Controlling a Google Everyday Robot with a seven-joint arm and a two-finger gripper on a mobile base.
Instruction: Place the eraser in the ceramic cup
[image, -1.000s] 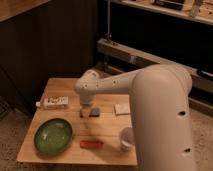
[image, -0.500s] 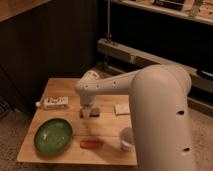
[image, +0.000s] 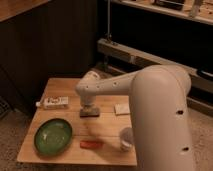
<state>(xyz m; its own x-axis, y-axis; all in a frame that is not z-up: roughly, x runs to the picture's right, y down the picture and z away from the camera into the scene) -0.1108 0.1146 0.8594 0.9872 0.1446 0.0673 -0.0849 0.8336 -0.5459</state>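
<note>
Status: task not done. The eraser (image: 90, 114) lies flat on the table (image: 62, 88) near the middle of the top, and the ceramic cup (image: 125, 139) stands upright near the front right edge with nothing to be seen in it. The gripper (image: 89, 107) is straight above the eraser, low, apparently down on it; whether it has a hold on the block or is merely poised over it cannot be told from this view. Judged stage: the pickup. Left to do: secure the eraser, lift, carry it forward and to the right, release over the cup's mouth. Room to move — the straight line from eraser to cup crosses bare wood. A small red object (image: 91, 144) lies just to the front of that line, left of the cup and apart from it; a low carry could brush it, so some height looks wise. The pale cream rectangle (image: 121, 108) sits to the right of the eraser, near but not touching, and a sideways drag would likely push it. The green plate (image: 52, 135) at the front left and the white packet (image: 54, 103) at the left edge are well off the route. Edges — the cup is close to the table's front edge, and the robot's own arm (image: 160, 115) hides part of its right side, so a knock there might tip it off.
</note>
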